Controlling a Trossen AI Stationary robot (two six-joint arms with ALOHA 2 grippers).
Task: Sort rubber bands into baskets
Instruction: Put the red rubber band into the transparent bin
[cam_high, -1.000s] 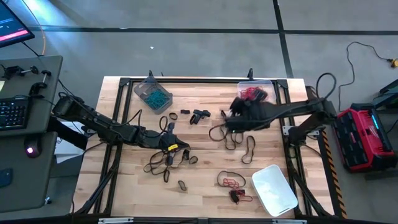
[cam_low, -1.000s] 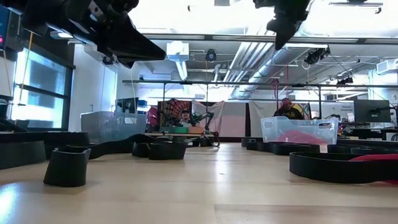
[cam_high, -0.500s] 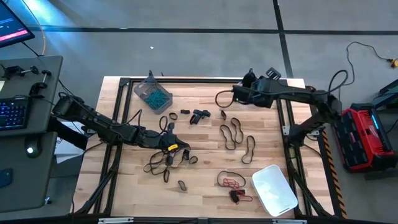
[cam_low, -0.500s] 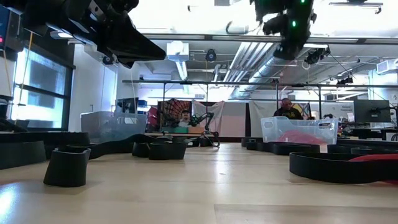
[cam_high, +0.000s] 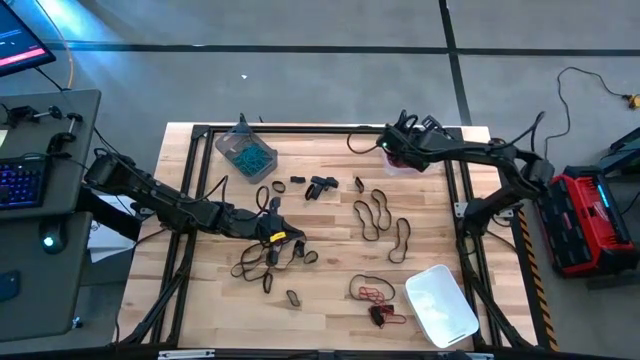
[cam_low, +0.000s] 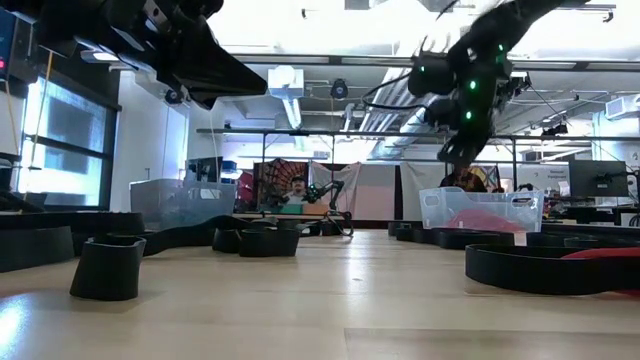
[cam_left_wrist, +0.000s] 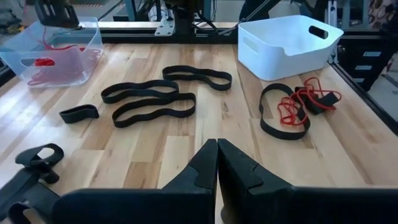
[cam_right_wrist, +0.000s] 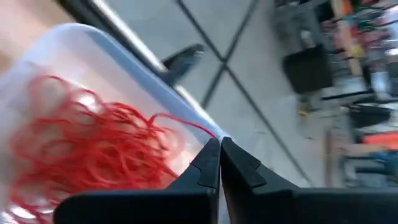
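Note:
My right gripper (cam_right_wrist: 219, 140) is shut over the clear basket (cam_high: 432, 133), which stands at the table's far right and holds a heap of red rubber bands (cam_right_wrist: 93, 155). A thin red strand ends at its fingertips. My left gripper (cam_left_wrist: 217, 144) hangs shut and empty above the left middle of the table, near a cluster of black bands (cam_high: 258, 262). More black bands (cam_left_wrist: 149, 99) lie flat mid-table. The grey-tinted basket (cam_high: 245, 152) at the far left holds teal bands. The white basket (cam_high: 440, 305) stands at the near right. My right gripper pinches one thin red rubber band's strand (cam_right_wrist: 198, 126) between its two fingertips. The fingers slant down from above the basket. The strand arcs back from the fingertips and joins the red heap in the basket, slack.
Red bands tangled with black ones (cam_high: 372, 292) lie near the white basket (cam_left_wrist: 286, 40). Small black pieces (cam_high: 320, 185) sit mid-table toward the far edge. A black frame rail (cam_high: 300, 128) runs along the far edge. Bare wood shows at the near left.
My right gripper has moved a short way farther back and to the right, rolled its wrist and sunk down over the clear basket, staying shut.

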